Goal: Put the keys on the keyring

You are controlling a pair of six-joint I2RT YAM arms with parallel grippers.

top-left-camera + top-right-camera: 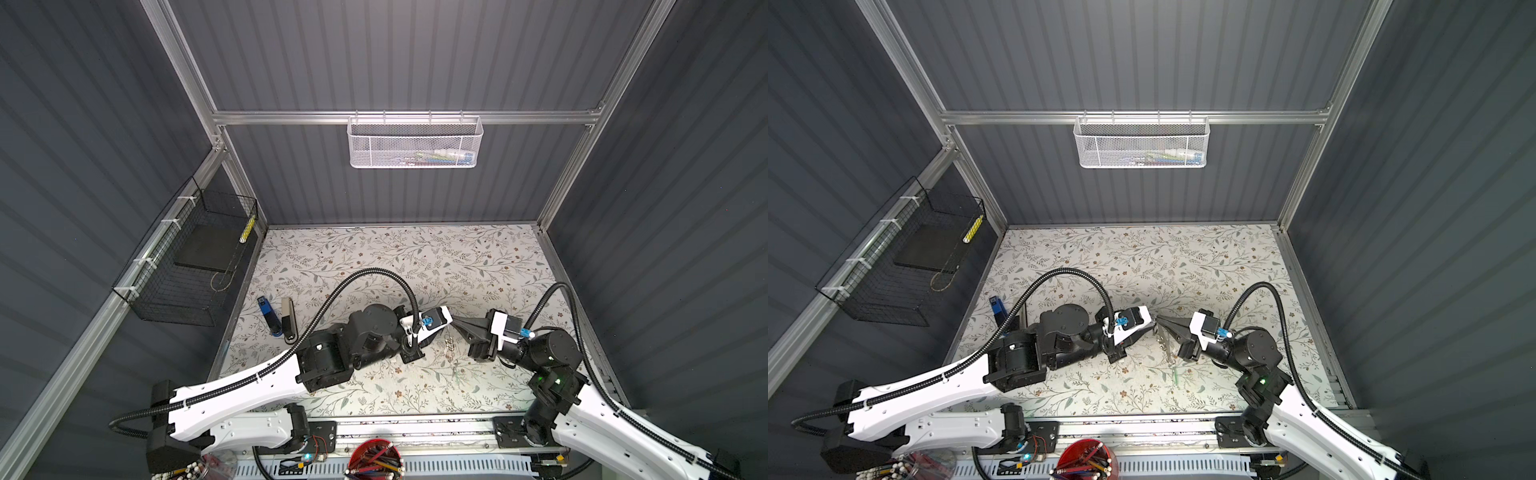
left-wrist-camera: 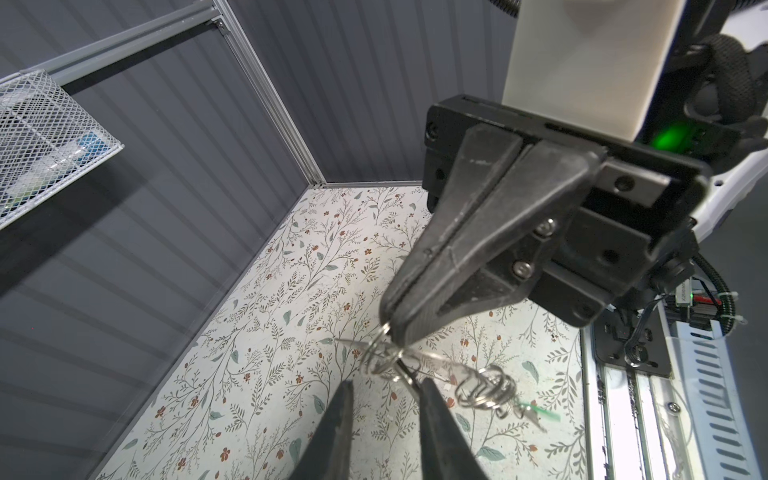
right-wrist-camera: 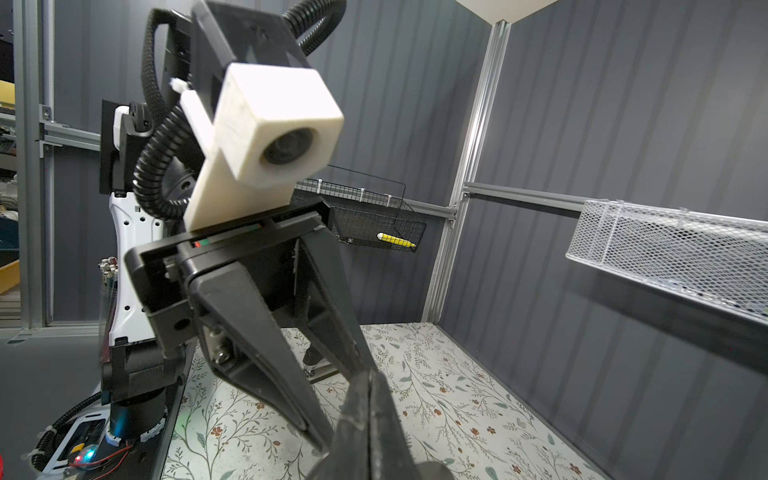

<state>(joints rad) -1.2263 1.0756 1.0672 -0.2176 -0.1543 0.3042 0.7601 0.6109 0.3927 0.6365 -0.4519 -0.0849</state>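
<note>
Table (image 1: 415,257) lies open at the back; blue object (image 1: 268,316) and dark bar (image 1: 287,319) sit left.

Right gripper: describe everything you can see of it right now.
The right gripper is black, plastic-looking, with two scuffed tapered fingers pressed shut. Its tips pinch a thin wire ring, from which a blurred metal bunch dangles above the mat. A white camera mount sits on its base. It faces the left gripper.

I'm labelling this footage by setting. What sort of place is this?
Most likely a robotics lab test cell, not a home: an aluminium frame with ribbed grey panels encloses a floral-covered table, and a left arm and right arm are mounted on a rail.
</note>
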